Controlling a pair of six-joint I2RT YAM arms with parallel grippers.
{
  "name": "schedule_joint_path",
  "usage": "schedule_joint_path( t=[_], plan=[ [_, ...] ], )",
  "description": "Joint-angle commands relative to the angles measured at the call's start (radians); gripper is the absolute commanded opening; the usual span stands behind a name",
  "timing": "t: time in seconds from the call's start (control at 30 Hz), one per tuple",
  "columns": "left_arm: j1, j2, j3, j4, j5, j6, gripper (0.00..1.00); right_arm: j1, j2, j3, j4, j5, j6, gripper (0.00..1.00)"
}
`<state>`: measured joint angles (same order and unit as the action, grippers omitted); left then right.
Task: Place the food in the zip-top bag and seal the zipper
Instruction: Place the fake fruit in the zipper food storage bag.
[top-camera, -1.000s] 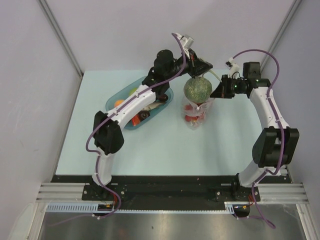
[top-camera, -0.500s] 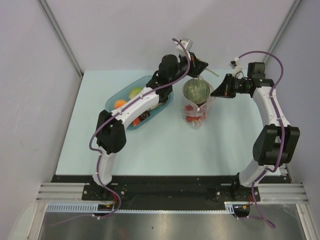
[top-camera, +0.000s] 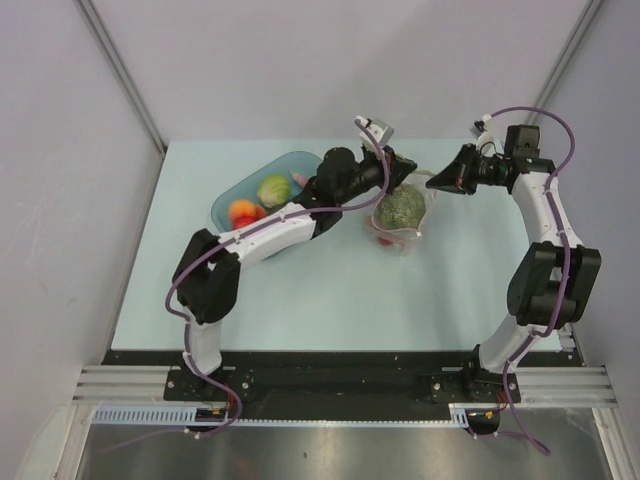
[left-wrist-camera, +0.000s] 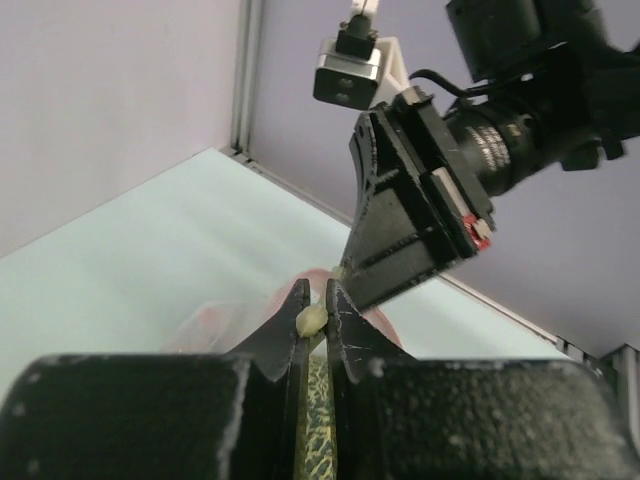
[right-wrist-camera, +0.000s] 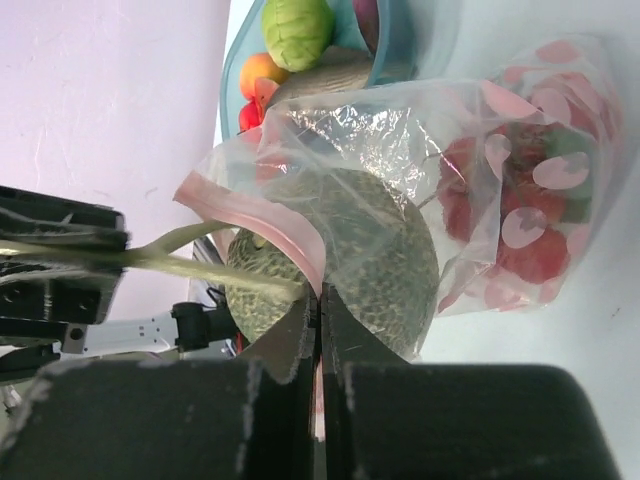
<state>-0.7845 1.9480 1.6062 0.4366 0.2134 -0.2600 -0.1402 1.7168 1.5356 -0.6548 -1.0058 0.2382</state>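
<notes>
Squash (top-camera: 400, 207) at bag (top-camera: 398, 240) mouth, tray (top-camera: 228, 192) beside

A blue translucent oval tray (top-camera: 228, 197) is seen to the left of the jaws of the left gripper (top-camera: 405, 172) and well apart from the jaws of the right gripper (top-camera: 432, 186). A pale blue-green table (top-camera: 300, 290) is spread beneath both sets of jaws. Grey walls (top-camera: 250, 70) are set behind them, and a metal rail (top-camera: 340, 385) is fixed along the near edge, well apart from them.
</notes>
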Motion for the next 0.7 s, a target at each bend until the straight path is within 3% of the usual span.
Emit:
schedule_joint_path(
  t=[0.0, 0.1, 0.2, 0.23, 0.3, 0.5, 0.57, 0.67],
  plan=[
    [0.04, -0.135, -0.051, 0.142, 0.144, 0.001, 0.1, -0.016, 0.003, 0.037, 0.06, -0.039, 0.043, 0.0],
    [0.051, -0.138, -0.048, 0.096, 0.173, 0.031, 0.05, -0.016, 0.01, 0.035, 0.061, -0.039, 0.044, 0.0],
    [0.065, -0.13, -0.04, 0.053, 0.268, 0.085, 0.12, -0.016, 0.015, 0.037, 0.069, -0.037, 0.05, 0.0],
    [0.067, -0.124, -0.02, 0.031, 0.297, 0.103, 0.19, -0.016, 0.014, 0.037, 0.073, -0.037, 0.052, 0.0],
    [0.065, -0.118, 0.012, -0.089, 0.334, 0.189, 0.23, -0.016, 0.015, 0.037, 0.083, -0.037, 0.064, 0.0],
    [0.044, -0.066, 0.129, -0.355, 0.206, 0.419, 0.18, -0.013, 0.015, 0.04, 0.112, -0.047, 0.09, 0.0],
    [0.044, -0.052, 0.172, -0.406, 0.218, 0.458, 0.22, -0.006, 0.017, 0.04, 0.113, -0.045, 0.092, 0.0],
    [0.073, -0.086, 0.13, -0.388, 0.228, 0.37, 0.4, 0.001, 0.018, 0.043, 0.121, -0.043, 0.099, 0.0]
  ],
)
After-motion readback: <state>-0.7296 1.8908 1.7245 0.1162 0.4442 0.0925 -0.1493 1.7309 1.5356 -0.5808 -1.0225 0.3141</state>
